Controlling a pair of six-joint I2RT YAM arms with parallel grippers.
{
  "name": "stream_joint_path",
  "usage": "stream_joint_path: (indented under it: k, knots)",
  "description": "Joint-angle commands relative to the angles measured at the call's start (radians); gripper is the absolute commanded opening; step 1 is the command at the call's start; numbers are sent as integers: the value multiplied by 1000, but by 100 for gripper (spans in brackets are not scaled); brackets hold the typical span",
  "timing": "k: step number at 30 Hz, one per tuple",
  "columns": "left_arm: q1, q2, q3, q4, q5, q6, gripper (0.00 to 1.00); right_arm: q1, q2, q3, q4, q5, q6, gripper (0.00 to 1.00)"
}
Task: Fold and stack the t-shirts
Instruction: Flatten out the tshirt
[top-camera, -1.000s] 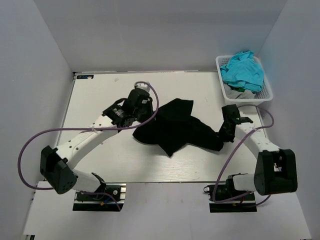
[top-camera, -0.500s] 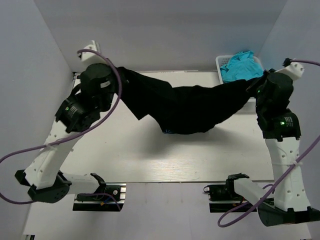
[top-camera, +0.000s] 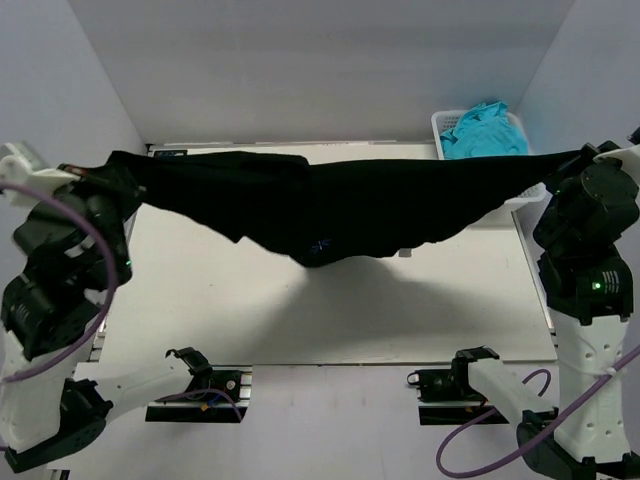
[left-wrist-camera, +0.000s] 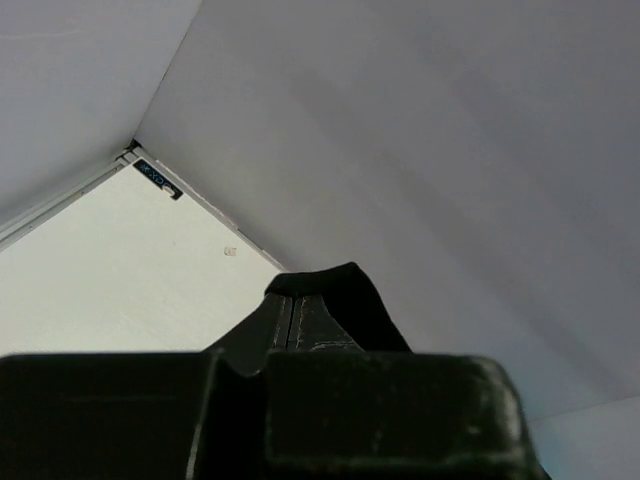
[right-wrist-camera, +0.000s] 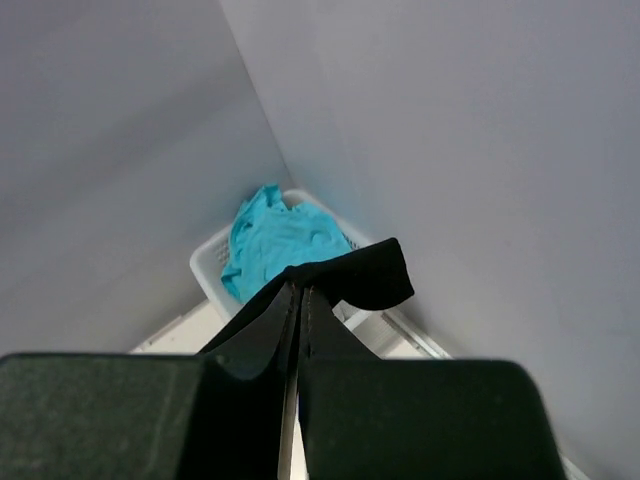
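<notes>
**Black t-shirt strung in the air between both arms**

Black short-sleeved t-shirt (top-camera: 330, 200) of soft matte cloth is fully off the white table (top-camera: 200, 300), pulled wide from the left side to the right side. It sags in the middle, with the lowest fold roughly over the table's centre and its shadow (top-camera: 330, 285) on the surface below.

I see the left gripper (left-wrist-camera: 293, 308) raised high at the far left, fingers pressed together on a pinch of the shirt. A black flap pokes out past the tips in the left wrist view.

Right gripper (right-wrist-camera: 298, 295) is the same: up high on the right, fingers clamped together on the other end of the shirt, with a fold of cloth sticking out beyond them.

White plastic lattice basket (top-camera: 441, 125) sits at the far right corner with crumpled turquoise cloth (top-camera: 485, 135) in it. From the top view the shirt's right end crosses in front of the basket's lower part. I can't tell if they touch.
</notes>
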Motion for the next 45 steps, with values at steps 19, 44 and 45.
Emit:
stream_joint_path:
  k: [19,44,45]
  knots:
    - [4,59,128,121,-85,172,0,-7,57,215,158,89,-180,0]
    - [18,-18,251,147,134,161,0,-2,11,443,307,11,-402,0]
    - [18,-18,251,162,134,161,0,-1,14,424,313,11,-402,0]
